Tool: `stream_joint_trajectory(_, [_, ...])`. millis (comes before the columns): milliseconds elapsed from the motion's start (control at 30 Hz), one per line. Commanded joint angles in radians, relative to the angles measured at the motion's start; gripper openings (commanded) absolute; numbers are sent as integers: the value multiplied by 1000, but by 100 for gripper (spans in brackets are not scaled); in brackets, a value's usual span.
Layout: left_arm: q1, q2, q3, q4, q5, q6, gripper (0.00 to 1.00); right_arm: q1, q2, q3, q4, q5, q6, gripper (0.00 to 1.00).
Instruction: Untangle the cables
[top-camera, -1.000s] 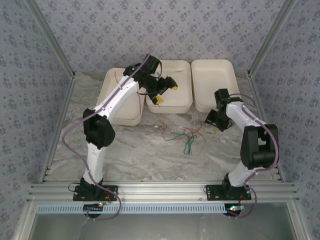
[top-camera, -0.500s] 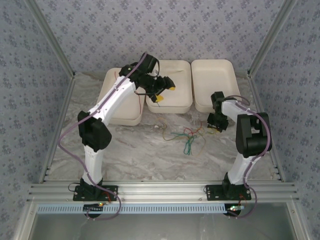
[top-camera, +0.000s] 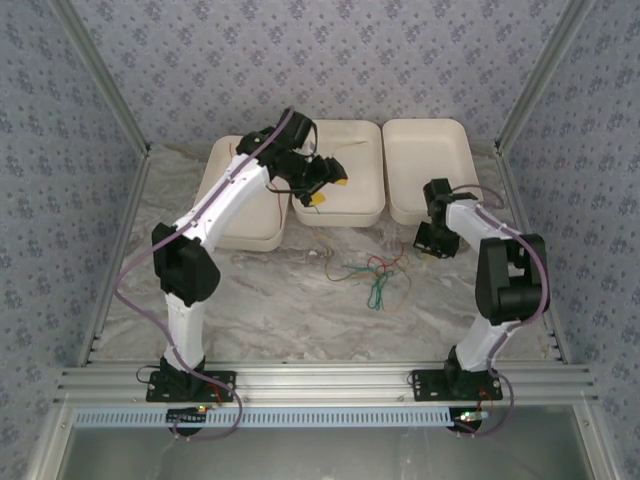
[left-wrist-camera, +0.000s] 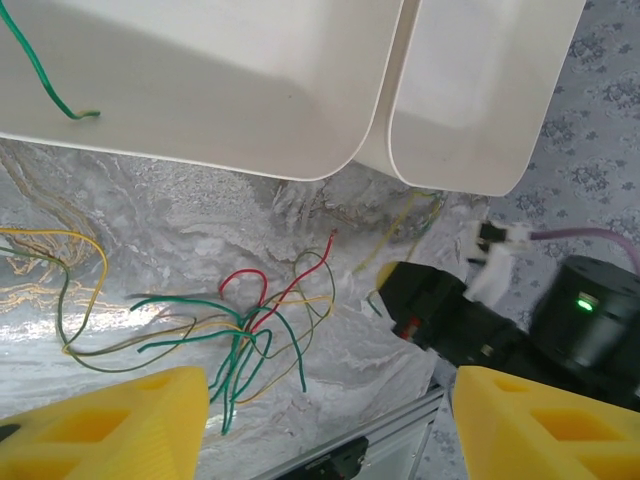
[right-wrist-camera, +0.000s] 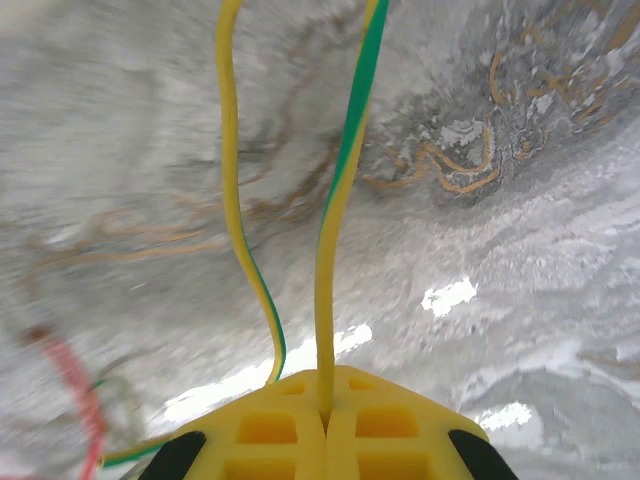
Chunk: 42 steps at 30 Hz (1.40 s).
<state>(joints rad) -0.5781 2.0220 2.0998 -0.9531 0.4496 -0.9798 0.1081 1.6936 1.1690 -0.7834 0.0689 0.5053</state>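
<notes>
Lying inside 1 white tray (left-wrist-camera: 250, 120) is 1 green cable (left-wrist-camera: 35, 68).

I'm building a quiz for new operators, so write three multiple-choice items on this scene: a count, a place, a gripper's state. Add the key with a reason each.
1. How many white trays stand at the far side of the marble table? A two; B three; C four.
2. Where does the tangle of cables lie? A inside a tray; B on the floor; C on the marble table, in front of the trays.
3. How is the right gripper? A shut on a yellow-green cable; B wide open over a tray; C shut on nothing.
Key: 1 B, three sit side by side; 2 C, the wires sprawl on bare marble short of the trays; 3 A, its wrist view shows the cable pinched between closed fingers.
</notes>
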Motion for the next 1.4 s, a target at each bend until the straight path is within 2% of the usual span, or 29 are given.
stream_joint_trajectory(0, [-7,-69,-47,85,61,14,59,9,-122,81,-47,-89,28,0])
stream_joint_trajectory(100, [-38,-57,-79,171,129,-19,58,12,-169,116,-33,-227,65,0])
stream_joint_trajectory(167, [-72,-45,-87,222,155,-46,61,19,-170,156,-26,-312,97,0])
stream_joint_trajectory(300, [-136,-20,-77,297,162,-70,69,49,-159,227,-28,-377,142,0])
stream_joint_trajectory(467, [-171,1,-83,336,148,-53,65,71,-144,277,-32,-442,198,0])
stream_joint_trajectory(667, [-183,33,-53,223,61,48,60,88,-137,287,-43,-506,246,0])
stream_joint_trajectory(967, [-182,96,26,169,-25,113,55,102,-154,284,-58,-547,277,0])
stream_joint_trajectory(1100, [-181,120,72,148,-50,131,41,102,-166,283,-60,-555,287,0])
stream_joint_trajectory(1200, [-182,135,93,143,-56,132,36,104,-170,283,-59,-566,293,0])
stream_joint_trajectory(1367, [-181,135,102,133,-82,138,12,105,-176,277,-65,-563,290,0])
